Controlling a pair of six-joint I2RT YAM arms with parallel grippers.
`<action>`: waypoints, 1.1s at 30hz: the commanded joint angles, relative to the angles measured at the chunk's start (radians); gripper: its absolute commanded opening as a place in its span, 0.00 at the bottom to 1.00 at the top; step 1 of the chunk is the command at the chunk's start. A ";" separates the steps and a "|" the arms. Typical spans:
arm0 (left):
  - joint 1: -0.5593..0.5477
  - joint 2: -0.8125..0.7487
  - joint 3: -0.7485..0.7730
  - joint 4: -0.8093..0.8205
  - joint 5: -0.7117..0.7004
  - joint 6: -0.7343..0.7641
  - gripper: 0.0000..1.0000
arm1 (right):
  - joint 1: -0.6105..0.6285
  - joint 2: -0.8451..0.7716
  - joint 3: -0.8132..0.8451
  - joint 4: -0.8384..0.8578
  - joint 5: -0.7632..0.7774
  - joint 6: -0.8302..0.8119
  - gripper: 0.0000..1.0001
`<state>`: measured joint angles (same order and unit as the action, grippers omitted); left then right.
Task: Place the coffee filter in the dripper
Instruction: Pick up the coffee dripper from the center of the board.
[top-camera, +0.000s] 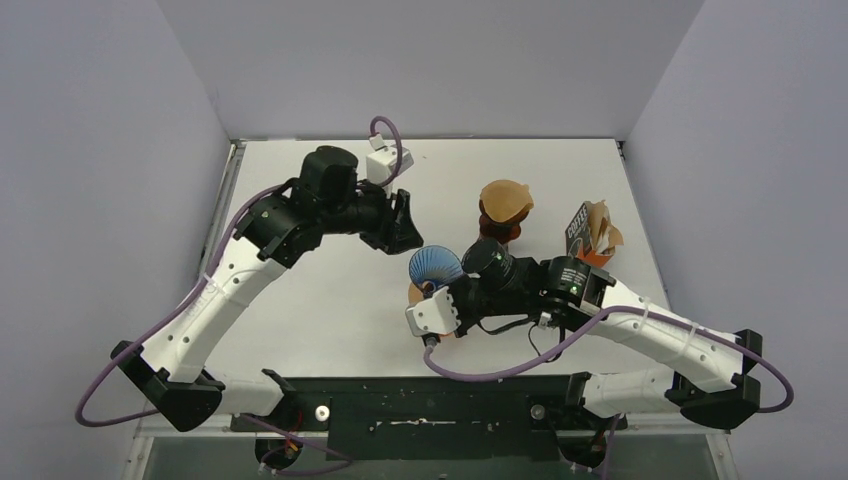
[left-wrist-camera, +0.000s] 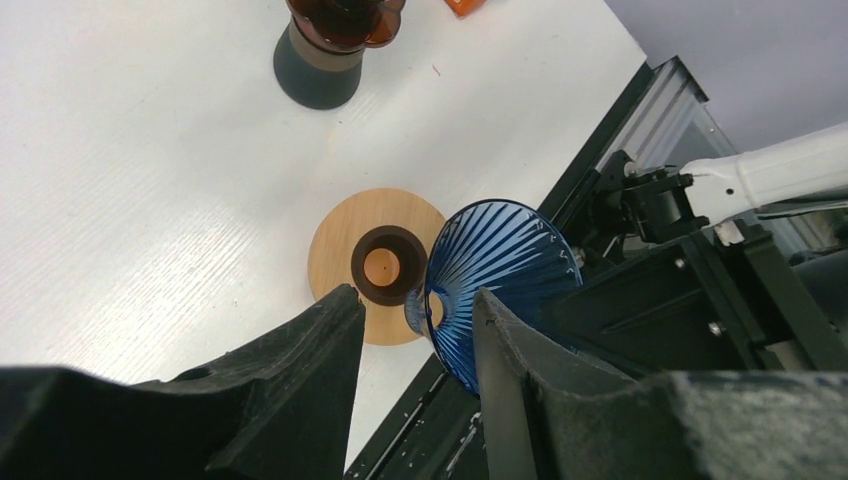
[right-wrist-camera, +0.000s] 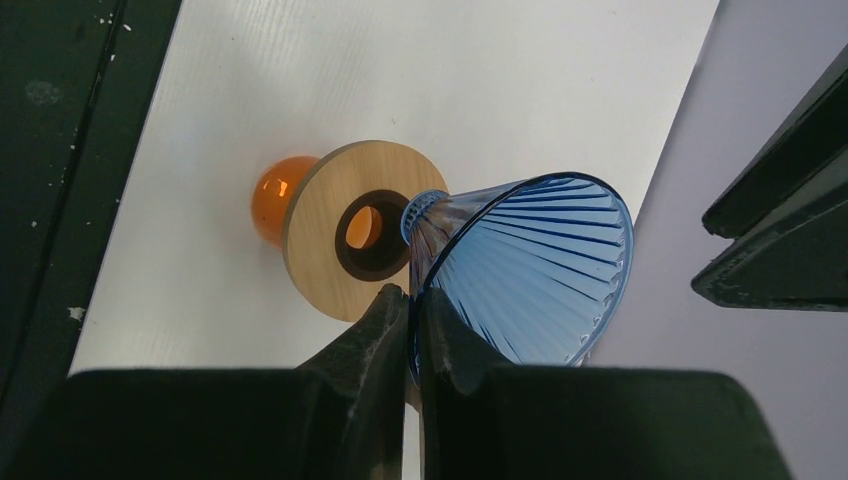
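holding the blue dripper (top-camera: 435, 266) by its rim in the right pincer (right-wrist-camera: 410, 300), clamped shut on it, just by the wooden ring (right-wrist-camera: 330, 240) on the table (top-camera: 330, 330). tilted, narrow end toward the ring, mouth turned up toward the left arm. hovering just behind it with the left pincer (left-wrist-camera: 415, 298), half parted, empty. coffee filter (top-camera: 506, 198) perched on an amber glass vessel (left-wrist-camera: 345, 22), behind the dripper, to the right of the left pincer, apart from both. probably best fetched with the free left pincer: reach right, then back to the open mouth.
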<state>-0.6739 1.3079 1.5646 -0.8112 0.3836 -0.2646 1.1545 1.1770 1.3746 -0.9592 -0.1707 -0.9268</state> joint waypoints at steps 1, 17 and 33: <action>-0.047 0.028 0.083 -0.088 -0.076 0.063 0.42 | 0.032 0.011 0.065 -0.031 0.065 -0.049 0.00; -0.129 0.085 0.099 -0.162 -0.141 0.084 0.45 | 0.121 0.043 0.093 -0.088 0.153 -0.064 0.00; -0.161 0.108 0.088 -0.196 -0.154 0.092 0.30 | 0.155 0.044 0.090 -0.098 0.215 -0.062 0.00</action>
<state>-0.8265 1.4094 1.6241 -0.9848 0.2348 -0.1959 1.2942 1.2251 1.4235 -1.0733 -0.0067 -0.9836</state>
